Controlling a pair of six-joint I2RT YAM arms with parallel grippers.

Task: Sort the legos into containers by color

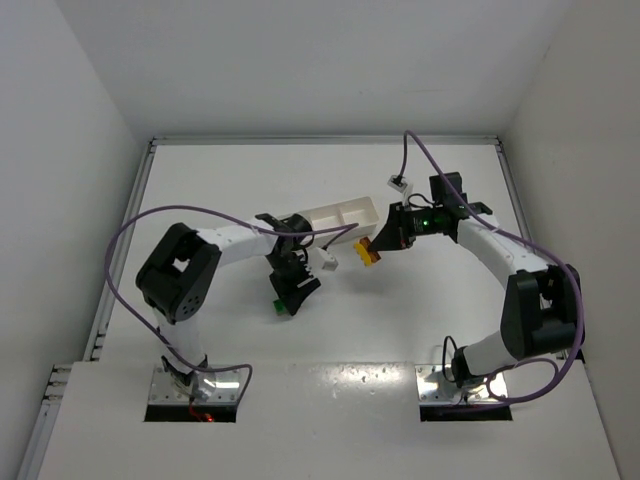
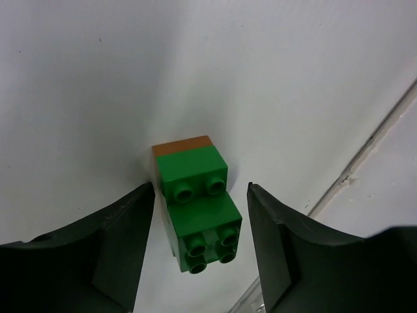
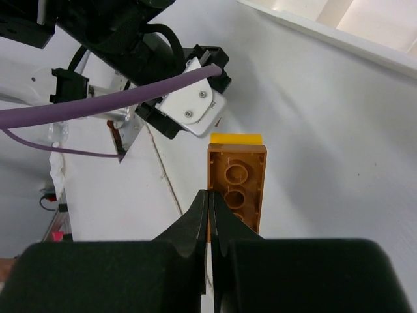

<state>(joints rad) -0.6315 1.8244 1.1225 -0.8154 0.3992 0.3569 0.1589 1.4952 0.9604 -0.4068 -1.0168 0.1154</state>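
Note:
A green lego (image 2: 199, 208) of stacked green bricks, with a reddish-brown brick (image 2: 182, 145) at its far end, lies on the white table. It sits between the fingers of my open left gripper (image 2: 201, 189), untouched. In the top view the green lego (image 1: 277, 305) is just below the left gripper (image 1: 292, 292). My right gripper (image 3: 210, 195) is shut on one side wall of an orange-brown lego (image 3: 241, 182), underside showing, with a yellow brick (image 3: 236, 138) attached beyond it. In the top view the right gripper (image 1: 380, 245) holds this lego (image 1: 368, 253) just in front of the white tray (image 1: 340, 218).
The tray's rim (image 3: 326, 29) runs across the top right of the right wrist view. The left arm's wrist and its purple cable (image 3: 130, 98) are close to the held lego. A white connector (image 1: 329, 263) hangs between the two grippers. White walls enclose the table.

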